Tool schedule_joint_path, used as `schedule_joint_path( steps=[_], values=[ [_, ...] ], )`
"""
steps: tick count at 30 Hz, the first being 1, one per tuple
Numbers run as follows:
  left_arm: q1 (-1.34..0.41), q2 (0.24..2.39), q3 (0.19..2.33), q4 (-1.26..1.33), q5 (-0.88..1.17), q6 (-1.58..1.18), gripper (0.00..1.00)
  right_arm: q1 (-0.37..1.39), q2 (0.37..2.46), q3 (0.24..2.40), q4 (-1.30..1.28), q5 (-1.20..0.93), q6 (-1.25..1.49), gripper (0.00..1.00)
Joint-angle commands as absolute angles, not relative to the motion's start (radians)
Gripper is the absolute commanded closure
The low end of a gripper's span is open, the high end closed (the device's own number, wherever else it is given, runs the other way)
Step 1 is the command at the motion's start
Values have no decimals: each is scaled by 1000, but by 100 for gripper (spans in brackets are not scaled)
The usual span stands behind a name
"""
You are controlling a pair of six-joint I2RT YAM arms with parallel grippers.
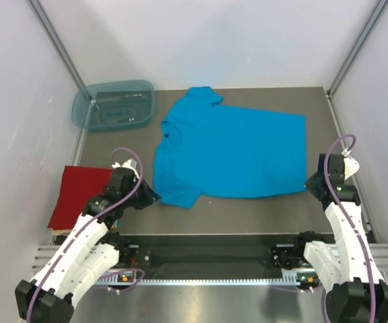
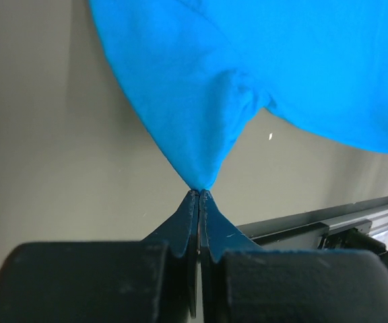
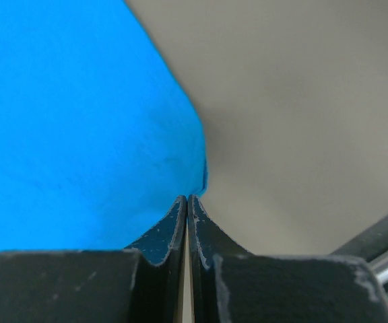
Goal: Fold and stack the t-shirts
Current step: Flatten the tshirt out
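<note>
My left gripper (image 2: 199, 192) is closed, its fingertips pinching the tip of the near sleeve (image 2: 204, 134) of the blue shirt (image 1: 228, 151). The cloth rises from the pinch in a tight cone. My right gripper (image 3: 187, 197) is closed as well, clamped on the near hem corner (image 3: 195, 168) of the same shirt.

Position of the work: the blue shirt lies spread flat on the table (image 1: 248, 212), mid-surface. Its long axis runs crosswise, from my left side to my right, with the neck end towards the left and the hem towards the right. The whole body of the cloth lies ahead of both grippers, on the side away from my bases. My two grips sit at opposite ends of its near edge, roughly level with each other.

Finding: the next move, in my judgement, turns on this layout. With the near edge held at both ends and the far edge straight ahead, a lengthwise fold needs both arms to carry forward together, so the edge stays taut and parallel to the long axis.

The red shirt (image 1: 79, 195), folded to a flat rectangle, lies at the near left of the table, just beside my left arm and well apart from the right. Stacking therefore favours the left arm. A tub (image 1: 113, 105) stands at the far left, clear of the cloth.
</note>
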State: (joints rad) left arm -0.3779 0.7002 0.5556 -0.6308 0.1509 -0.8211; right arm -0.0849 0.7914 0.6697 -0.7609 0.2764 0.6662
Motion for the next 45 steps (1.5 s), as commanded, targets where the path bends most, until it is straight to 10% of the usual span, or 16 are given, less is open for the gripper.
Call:
schedule_joint_path(
  steps=[1, 13, 32, 40, 45],
  values=[
    [-396, 692, 626, -707, 108, -819, 100, -100, 746, 738, -799, 374, 666, 100],
    [-411, 707, 896, -795, 43, -733, 100, -101, 749, 831, -721, 235, 655, 100],
    [-410, 886, 1837, -630, 205, -629, 100, -101, 704, 1891, -979, 48, 632, 100],
    [-410, 1080, 1954, -683, 97, -509, 100, -101, 819, 1781, -821, -31, 683, 100],
    [-410, 1169, 1725, -274, -168, -414, 100, -101, 975, 1674, -605, -31, 715, 100]
  ],
)
